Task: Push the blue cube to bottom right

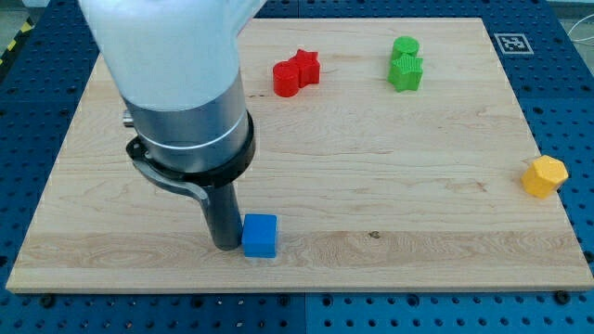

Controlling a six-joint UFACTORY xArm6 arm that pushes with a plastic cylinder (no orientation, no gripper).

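Blue cube (pixel 260 235) was seen touching the tip (pixel 225 246) on the view's right side, low on the counter (pixel 390 195). No hand was fitted; nothing gripped. Judged light, rigid, slippery: pushed squarely mid-face.

Stands upright over the view's left half, white above, grey below. Ends in my tip (pixel 225 247), low at the view's bottom.

Lab: blue pegboard bench (pixel 566 83), fiducial tag (pixel 512 43)
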